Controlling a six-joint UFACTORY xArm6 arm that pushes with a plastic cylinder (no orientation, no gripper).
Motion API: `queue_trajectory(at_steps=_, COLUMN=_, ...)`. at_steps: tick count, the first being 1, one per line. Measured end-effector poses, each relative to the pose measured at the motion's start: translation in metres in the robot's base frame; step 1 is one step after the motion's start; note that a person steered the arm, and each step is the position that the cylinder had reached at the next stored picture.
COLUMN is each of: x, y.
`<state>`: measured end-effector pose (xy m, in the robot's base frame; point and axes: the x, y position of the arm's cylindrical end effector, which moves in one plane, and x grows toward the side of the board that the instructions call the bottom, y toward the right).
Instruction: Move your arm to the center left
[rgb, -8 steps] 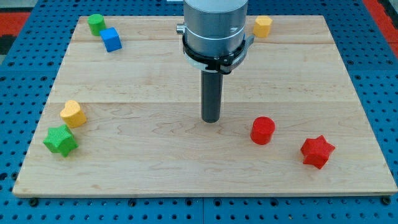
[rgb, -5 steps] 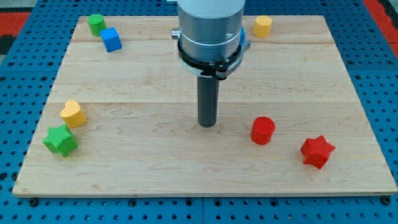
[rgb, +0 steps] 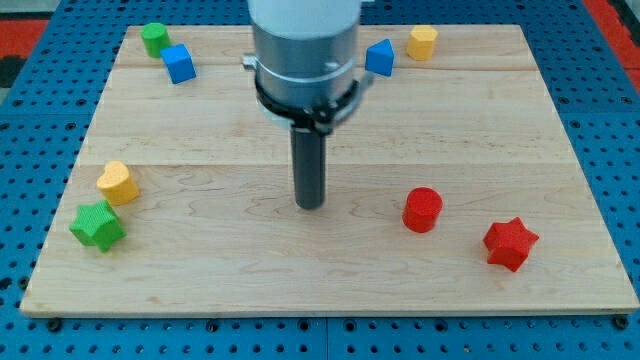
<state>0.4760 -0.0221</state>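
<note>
In the camera view, my tip (rgb: 310, 205) is moving left near the middle of the table (rgb: 330, 290), with no fingers on the rod. The red cylinder (rgb: 422, 210) and red star (rgb: 510, 244) are sitting toward the right edge. The yellow heart (rgb: 118, 183) and green star (rgb: 97, 225) are lying by the left edge, well apart from my tip.

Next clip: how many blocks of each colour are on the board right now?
Green: 2, cylinder and star
Blue: 2, cube and triangular block
Yellow: 2, top-right block and heart
Red: 2, cylinder and star
Total: 8
</note>
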Motion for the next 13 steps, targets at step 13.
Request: queue_trajectory(at_steps=13, x=-0.026, y=-0.282)
